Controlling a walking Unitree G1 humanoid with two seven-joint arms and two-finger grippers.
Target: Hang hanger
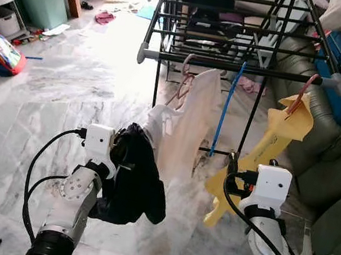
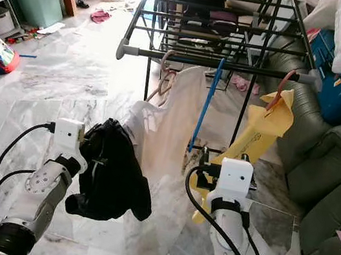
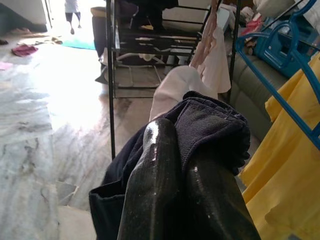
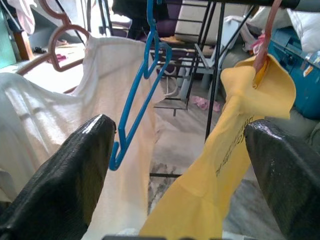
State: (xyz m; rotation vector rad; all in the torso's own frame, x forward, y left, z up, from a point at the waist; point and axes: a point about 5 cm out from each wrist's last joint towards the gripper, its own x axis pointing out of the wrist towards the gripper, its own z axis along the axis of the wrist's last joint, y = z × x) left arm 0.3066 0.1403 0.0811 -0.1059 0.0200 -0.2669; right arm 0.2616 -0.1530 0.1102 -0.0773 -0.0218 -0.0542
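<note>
The left gripper (image 3: 185, 165) was clamped on a dark garment (image 1: 134, 180), which hung below it. Ahead of the right gripper (image 4: 175, 165), whose fingers (image 4: 65, 175) stood wide apart and empty, a blue hanger (image 4: 142, 80) dangled from the drying rack (image 1: 233, 66), between a white cloth (image 1: 180, 126) and a yellow shirt (image 1: 264, 153)

Glossy marble floor (image 1: 63, 103), matt black metal rack (image 1: 233, 66) — smooth blue plastic hanger (image 4: 140, 100), ribbed dark cloth garment (image 3: 210, 125), thin yellow cloth shirt (image 4: 235, 150).
</note>
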